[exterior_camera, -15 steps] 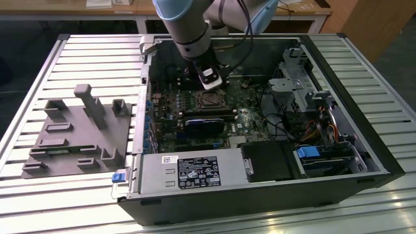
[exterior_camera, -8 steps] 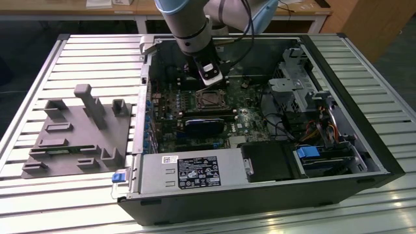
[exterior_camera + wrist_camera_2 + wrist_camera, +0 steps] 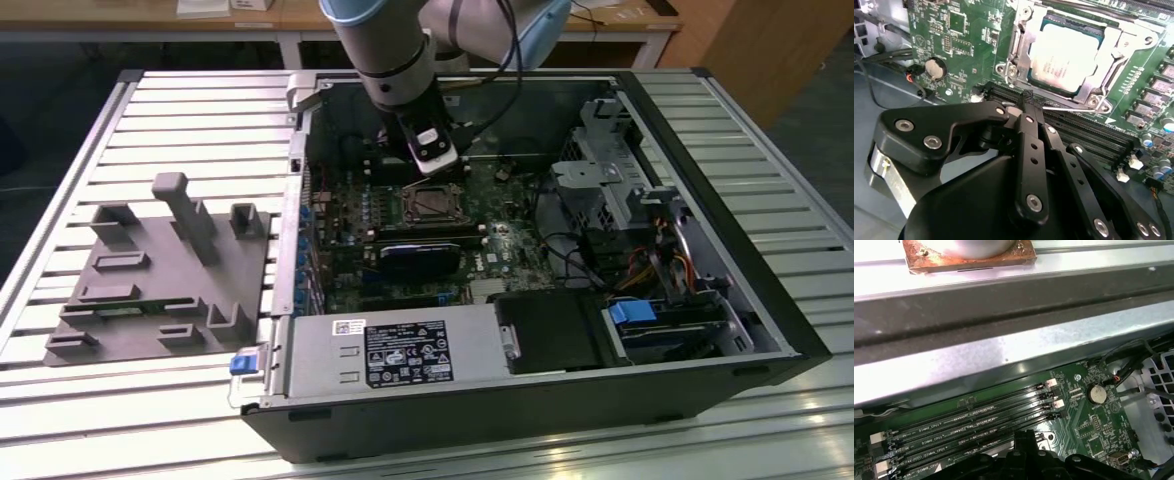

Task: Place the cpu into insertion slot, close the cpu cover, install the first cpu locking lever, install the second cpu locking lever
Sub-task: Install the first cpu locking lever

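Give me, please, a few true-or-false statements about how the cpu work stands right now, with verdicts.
1. The cpu lies loose outside the computer case. False: it sits on the motherboard, framed by the cpu cover.
2. The cpu cover is down flat around the chip. True.
3. The gripper is outside the computer case. False: it is inside, close to the cpu cover, over the memory slots.
4. A round coin battery sits on the motherboard. True.

A slatted metal bench [image 3: 120, 420] carries an open black computer case [image 3: 534, 425] lying on its side and, just beside it on the exterior view's left, a grey moulded fixture plate [image 3: 134, 300].
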Robot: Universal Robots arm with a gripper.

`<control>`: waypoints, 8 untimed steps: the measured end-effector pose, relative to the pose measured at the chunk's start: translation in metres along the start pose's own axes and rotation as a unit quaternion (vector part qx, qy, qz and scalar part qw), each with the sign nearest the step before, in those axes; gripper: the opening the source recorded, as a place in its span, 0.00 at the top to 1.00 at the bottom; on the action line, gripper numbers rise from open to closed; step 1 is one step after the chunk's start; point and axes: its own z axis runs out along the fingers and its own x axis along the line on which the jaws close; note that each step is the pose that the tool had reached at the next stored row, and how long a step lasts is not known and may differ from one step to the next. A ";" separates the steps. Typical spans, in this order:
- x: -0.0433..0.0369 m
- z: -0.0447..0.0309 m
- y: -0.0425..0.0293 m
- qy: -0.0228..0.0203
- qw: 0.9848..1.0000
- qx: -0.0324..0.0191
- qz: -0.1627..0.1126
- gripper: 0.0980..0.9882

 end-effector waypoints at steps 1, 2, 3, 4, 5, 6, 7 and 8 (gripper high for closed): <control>-0.0006 0.0003 0.0002 0.007 1.000 0.003 0.001 0.99; -0.0013 0.0006 0.0003 0.016 1.000 0.006 0.003 0.99; -0.0020 0.0009 0.0005 0.024 1.000 0.009 0.004 0.99; -0.0021 0.0009 0.0006 0.026 1.000 0.010 0.005 0.99; -0.0021 0.0009 0.0005 0.026 1.000 0.010 0.005 0.99; -0.0021 0.0009 0.0005 0.027 1.000 0.010 0.005 0.99; -0.0021 0.0009 0.0006 0.027 1.000 0.010 0.005 0.99; -0.0021 0.0009 0.0007 0.027 1.000 0.010 0.005 0.99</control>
